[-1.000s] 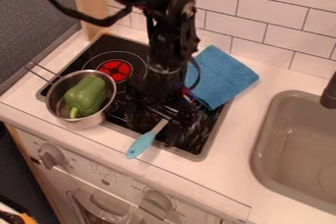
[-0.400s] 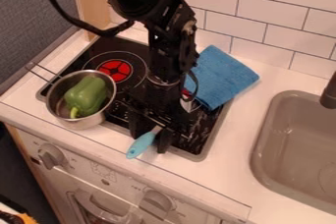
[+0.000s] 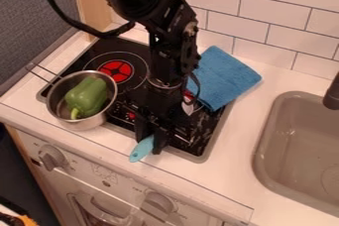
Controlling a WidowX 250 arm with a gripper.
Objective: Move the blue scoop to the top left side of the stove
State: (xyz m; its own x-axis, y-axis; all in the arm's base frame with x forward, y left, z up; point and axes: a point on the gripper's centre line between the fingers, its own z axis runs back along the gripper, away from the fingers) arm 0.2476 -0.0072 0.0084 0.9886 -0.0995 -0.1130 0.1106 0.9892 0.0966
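We see the blue scoop [image 3: 141,149] at the front edge of the stove [image 3: 106,46], its handle's rounded end out over the bench [image 3: 245,155]. The tool [image 3: 149,145] seems to be clenched on that handle, though the dark parts against dark glass leave us some doubt. The handle looks like smooth, stiff plastic, so we expect a light load that won't bend but could swivel or slip if pinched off-centre. We would hold it square across, near where it narrows toward the head, so the far end doesn't droop. Then we should lift clear of the pot [image 3: 89,123] and its pepper [image 3: 86,96] before setting it down by the red burner [image 3: 116,71].
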